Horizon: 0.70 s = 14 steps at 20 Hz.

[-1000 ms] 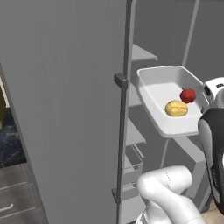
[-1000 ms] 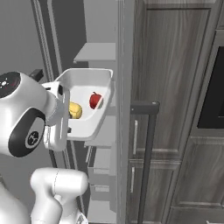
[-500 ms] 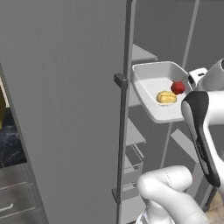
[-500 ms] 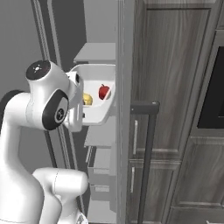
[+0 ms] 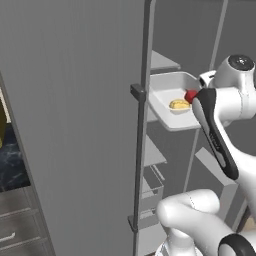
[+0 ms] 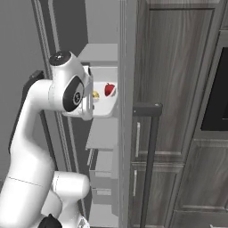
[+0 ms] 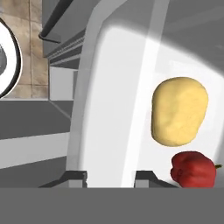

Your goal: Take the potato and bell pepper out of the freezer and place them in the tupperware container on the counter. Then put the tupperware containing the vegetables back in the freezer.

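While the freezer (image 5: 75, 125) door stands open across the left half of the left base view, the tupperware container (image 5: 162, 107) is held up among the grey shelves inside, level or nearly so. The potato (image 5: 179, 104) lies in it, with the bell pepper (image 5: 190, 95) just beside it toward the arm, whose white link covers the tray's near end. A strip of the black counter (image 5: 10, 165) shows at the far left edge.

From the right base view, the container (image 6: 108, 109) sits just beyond the arm's rounded head, between it and the freezer's side wall (image 6: 127, 111). The bell pepper (image 6: 109, 89) shows red in the tray, and the potato (image 6: 95, 94) peeks out beside the arm.

Up close in the hand view, the gripper (image 7: 109, 177) has its two dark tips narrowly set on either side of the container's (image 7: 109, 109) white rim, clamped on it. The potato (image 7: 178, 111) lies on the tray floor, the bell pepper (image 7: 193, 169) touching or almost touching it.
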### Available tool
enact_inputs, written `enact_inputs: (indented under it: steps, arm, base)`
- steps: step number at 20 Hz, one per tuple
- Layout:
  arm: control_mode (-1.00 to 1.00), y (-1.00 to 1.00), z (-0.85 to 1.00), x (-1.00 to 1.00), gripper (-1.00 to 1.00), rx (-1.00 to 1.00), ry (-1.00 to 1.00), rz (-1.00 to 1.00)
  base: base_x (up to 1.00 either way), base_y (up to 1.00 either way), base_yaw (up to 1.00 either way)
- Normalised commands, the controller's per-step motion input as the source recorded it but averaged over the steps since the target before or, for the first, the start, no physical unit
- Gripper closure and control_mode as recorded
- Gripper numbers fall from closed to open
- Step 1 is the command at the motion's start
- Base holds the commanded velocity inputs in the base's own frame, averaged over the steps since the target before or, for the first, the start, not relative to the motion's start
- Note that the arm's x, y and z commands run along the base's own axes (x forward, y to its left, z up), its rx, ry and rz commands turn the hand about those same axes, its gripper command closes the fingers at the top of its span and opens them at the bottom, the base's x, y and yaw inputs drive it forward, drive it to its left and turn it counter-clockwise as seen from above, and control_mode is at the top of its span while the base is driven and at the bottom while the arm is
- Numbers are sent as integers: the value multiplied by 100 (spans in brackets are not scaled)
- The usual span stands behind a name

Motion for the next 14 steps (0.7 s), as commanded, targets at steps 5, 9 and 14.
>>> enact_inputs:
  steps: [5,9,14]
  arm:
    - [-100,0,0,62,100,1,0,8]
    - [-100,0,-12,54,100,1,0,8]
    - [-100,0,-30,29,100,2,0,1]
  base:
    - [0,0,0]
    - [0,0,0]
    - [0,0,0]
